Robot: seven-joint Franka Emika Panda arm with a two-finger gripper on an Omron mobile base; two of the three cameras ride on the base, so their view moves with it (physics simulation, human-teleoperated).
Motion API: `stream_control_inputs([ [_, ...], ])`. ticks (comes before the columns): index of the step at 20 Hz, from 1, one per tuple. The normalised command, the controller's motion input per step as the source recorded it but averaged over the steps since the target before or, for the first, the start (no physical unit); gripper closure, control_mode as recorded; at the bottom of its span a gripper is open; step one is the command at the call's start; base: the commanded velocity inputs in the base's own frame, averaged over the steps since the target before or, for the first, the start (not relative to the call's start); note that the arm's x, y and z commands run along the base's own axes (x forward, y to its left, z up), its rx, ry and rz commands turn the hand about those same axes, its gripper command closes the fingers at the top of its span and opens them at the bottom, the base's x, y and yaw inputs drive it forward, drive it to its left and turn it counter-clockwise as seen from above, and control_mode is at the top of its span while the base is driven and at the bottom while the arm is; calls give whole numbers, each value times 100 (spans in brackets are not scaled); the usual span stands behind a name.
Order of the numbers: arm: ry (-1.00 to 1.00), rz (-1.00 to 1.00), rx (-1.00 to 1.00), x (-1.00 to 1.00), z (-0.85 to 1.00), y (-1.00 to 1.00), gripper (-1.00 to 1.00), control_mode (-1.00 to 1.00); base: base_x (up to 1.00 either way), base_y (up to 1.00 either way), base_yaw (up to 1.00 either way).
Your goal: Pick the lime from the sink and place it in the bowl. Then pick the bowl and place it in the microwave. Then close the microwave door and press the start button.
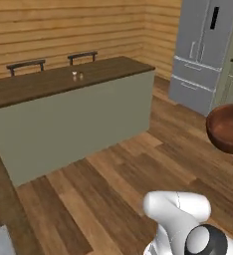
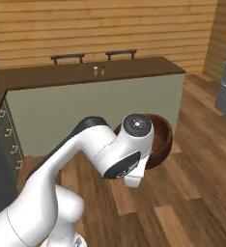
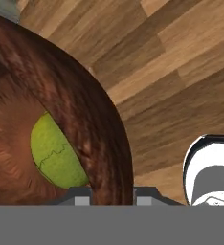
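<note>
Pincer (image 3: 112, 195) clamps the brown bowl's (image 3: 99, 119) rim, lime (image 3: 54, 153) lying inside.

Count of things in view: few kinds, mostly single.

One brown wooden bowl (image 3: 85, 119), and one lime (image 3: 54, 153) lying inside it. One long kitchen island (image 1: 63, 114) with a dark wooden top, and two dark stool backs (image 1: 26, 64) showing behind it in both base views. Two small shakers (image 2: 98, 71) stand close together on the island top; what they contain cannot be told. One grey steel refrigerator (image 1: 203, 50), with two upright door handles and two drawer fronts below them.
</note>
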Motion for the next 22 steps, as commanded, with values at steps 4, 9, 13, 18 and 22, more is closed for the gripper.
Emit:
stream_control_inputs([
  [4, 0, 0, 0, 0, 0, 0, 100, 100, 17, 0, -83],
  [9, 0, 0, 0, 0, 0, 0, 100, 100, 40, 0, -77],
  [13, 0, 0, 0, 0, 0, 0, 100, 100, 84, 4, -69],
  [18, 0, 0, 0, 0, 0, 0, 100, 100, 100, 65, -50],
  [22, 0, 0, 0, 0, 0, 0, 100, 100, 100, 90, -31],
])
